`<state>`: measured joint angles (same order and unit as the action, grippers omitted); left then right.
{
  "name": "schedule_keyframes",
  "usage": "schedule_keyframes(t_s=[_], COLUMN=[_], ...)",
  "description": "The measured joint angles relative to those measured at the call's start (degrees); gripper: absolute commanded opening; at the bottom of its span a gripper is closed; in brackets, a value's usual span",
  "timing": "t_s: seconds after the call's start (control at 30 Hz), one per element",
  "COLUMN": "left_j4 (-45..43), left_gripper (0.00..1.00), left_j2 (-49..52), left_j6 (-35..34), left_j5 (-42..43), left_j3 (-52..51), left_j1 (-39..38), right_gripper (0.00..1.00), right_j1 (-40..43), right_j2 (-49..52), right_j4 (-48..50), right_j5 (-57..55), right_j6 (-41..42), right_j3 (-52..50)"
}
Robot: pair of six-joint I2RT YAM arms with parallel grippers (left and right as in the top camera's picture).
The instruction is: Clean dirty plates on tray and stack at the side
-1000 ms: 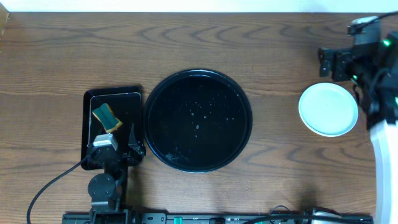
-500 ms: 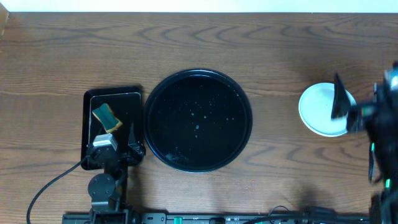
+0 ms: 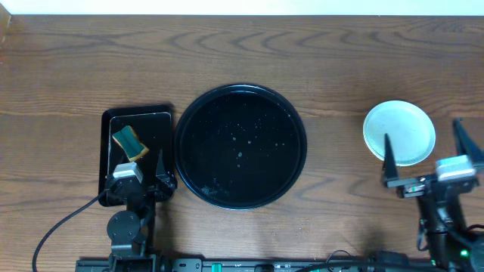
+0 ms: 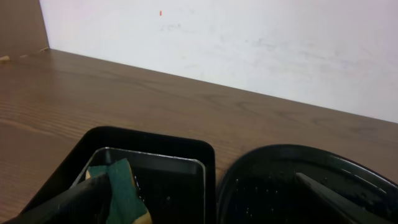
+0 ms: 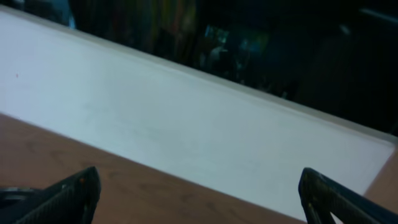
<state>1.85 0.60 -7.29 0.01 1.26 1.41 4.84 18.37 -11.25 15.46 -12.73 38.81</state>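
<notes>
Zero plates lie on the round black tray (image 3: 198, 113); only pale specks dot its floor, droplets or crumbs, I cannot tell which. The plates (image 3: 399, 130) sit at the table's right side, well apart from it, and the top face looks pale and clean, so I judge the job essentially finished. From overhead I cannot count how many are stacked. Both pincers gape wide and empty: the left gripper (image 4: 202, 182) over the rectangular tray (image 3: 136, 109) by the sponge (image 3: 130, 141), the right gripper (image 3: 422, 143) beside the pile. My right wrist view is blurred.
</notes>
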Motion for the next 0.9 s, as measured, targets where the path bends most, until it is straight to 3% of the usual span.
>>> schedule_keyframes(t_s=[0.43,0.9], left_j4=[0.0,0.0], left_gripper=[0.9,0.9], left_j2=[0.0,0.0], left_j6=[0.0,0.0], left_j5=[0.0,0.0], left_j3=[0.0,0.0], left_j1=[0.0,0.0], right_gripper=[0.99,0.99], right_j1=[-1.8,-3.2], right_j2=[-10.4,-17.6], right_j4=[11.8,16.8], right_j5=[0.7,0.8], right_j6=[-0.1,-1.1], right_j3=[-23.0,-32.9])
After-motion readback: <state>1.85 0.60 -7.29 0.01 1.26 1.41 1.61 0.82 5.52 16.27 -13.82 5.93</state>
